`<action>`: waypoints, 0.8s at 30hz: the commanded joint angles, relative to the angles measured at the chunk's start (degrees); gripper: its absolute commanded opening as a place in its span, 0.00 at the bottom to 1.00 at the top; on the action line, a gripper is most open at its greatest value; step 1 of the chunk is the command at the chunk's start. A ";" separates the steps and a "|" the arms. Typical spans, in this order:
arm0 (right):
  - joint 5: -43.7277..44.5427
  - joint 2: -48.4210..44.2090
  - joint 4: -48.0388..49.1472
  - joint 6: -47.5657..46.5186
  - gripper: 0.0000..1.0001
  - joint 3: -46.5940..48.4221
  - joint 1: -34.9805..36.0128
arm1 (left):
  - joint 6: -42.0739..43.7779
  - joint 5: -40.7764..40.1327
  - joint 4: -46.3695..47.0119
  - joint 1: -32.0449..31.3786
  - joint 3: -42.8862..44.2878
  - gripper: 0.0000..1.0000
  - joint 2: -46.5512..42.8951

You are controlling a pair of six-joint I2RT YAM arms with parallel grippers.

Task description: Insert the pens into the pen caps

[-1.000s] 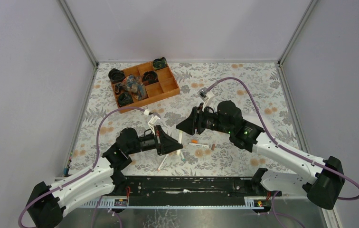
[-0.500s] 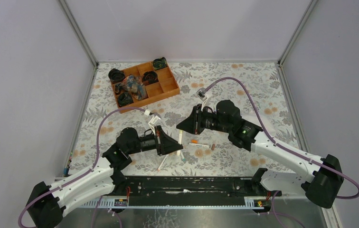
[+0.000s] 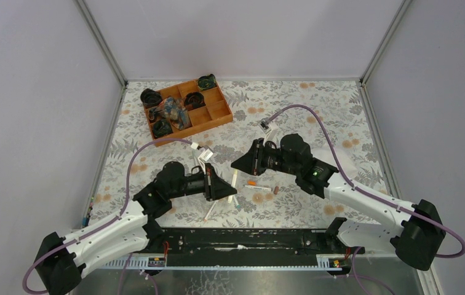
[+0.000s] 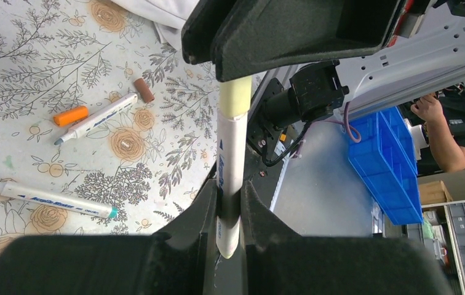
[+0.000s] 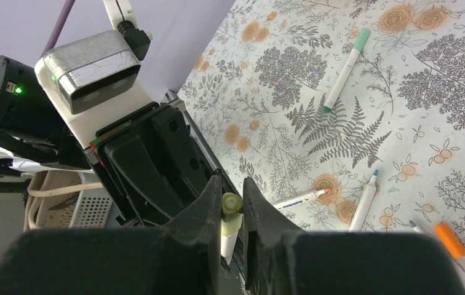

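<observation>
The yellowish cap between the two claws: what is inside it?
The white pen, held by the left claw, enters the yellowish cap, which the right claw grips. Its tip is covered by the cap.

White pen [image 4: 229,160] in yellowish cap [image 4: 235,98]

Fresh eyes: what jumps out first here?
Mid-table, the left gripper clamps a thin white plastic pen while the right gripper pinches the pale yellowish cap at its end. Loose white pens, an orange cap and a brown cap lie on the floral cloth. An orange compartment tray sits far left.
</observation>
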 commanded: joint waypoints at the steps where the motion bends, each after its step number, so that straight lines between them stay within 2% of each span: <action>1: -5.40 -1.79 -3.50 1.51 0.00 -2.39 1.36 | 0.66 -5.82 6.95 0.80 3.65 0.00 0.31; 24: -10.70 -5.96 -3.36 2.04 0.00 -11.15 5.56 | 0.01 -4.82 11.47 0.89 6.33 0.00 2.53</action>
